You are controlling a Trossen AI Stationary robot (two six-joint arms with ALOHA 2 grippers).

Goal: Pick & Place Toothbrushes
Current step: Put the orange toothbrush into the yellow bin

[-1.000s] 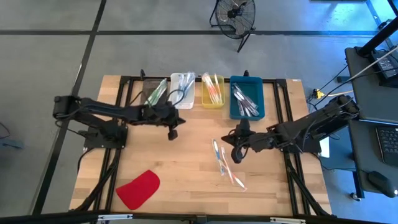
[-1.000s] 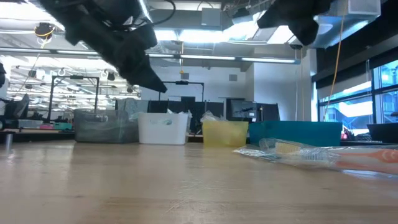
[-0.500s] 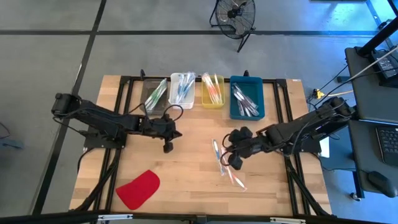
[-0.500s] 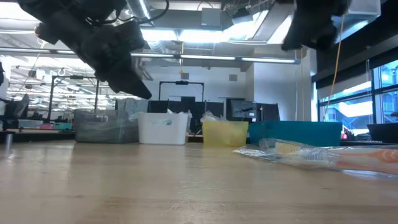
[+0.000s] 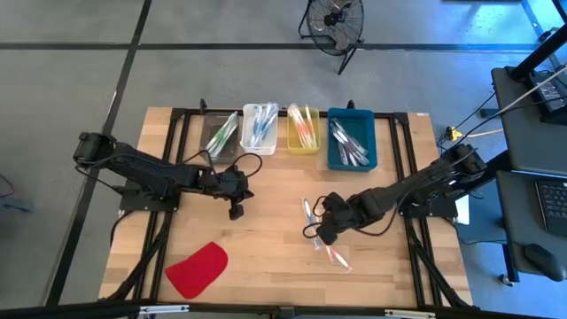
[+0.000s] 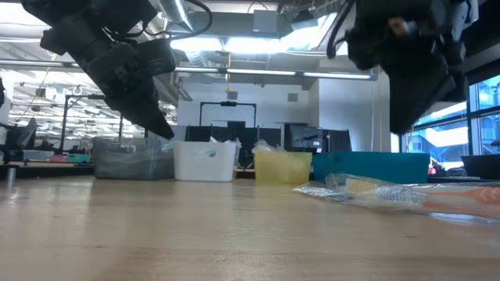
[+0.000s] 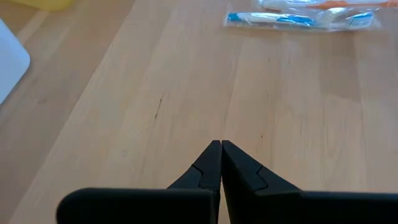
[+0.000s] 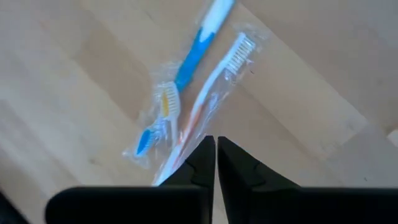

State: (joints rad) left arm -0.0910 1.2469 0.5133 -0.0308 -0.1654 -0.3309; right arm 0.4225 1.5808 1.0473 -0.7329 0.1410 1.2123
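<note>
I had the right gripper [image 8: 216,144], jaws nearly shut and empty, poised over the loose toothbrushes [image 8: 198,99] on the counter [image 5: 266,239]; next I judged they must open. Left gripper [image 7: 221,149] waited shut.

Right gripper [image 5: 323,232] moved toward the front edge, now over the loose toothbrushes [image 5: 317,232] on the surface; low view shows it lower. Left gripper [image 5: 236,212] pulled back from the bins toward mid-surface, slightly left. Right fingers [image 8: 205,158] barely parted.
</note>
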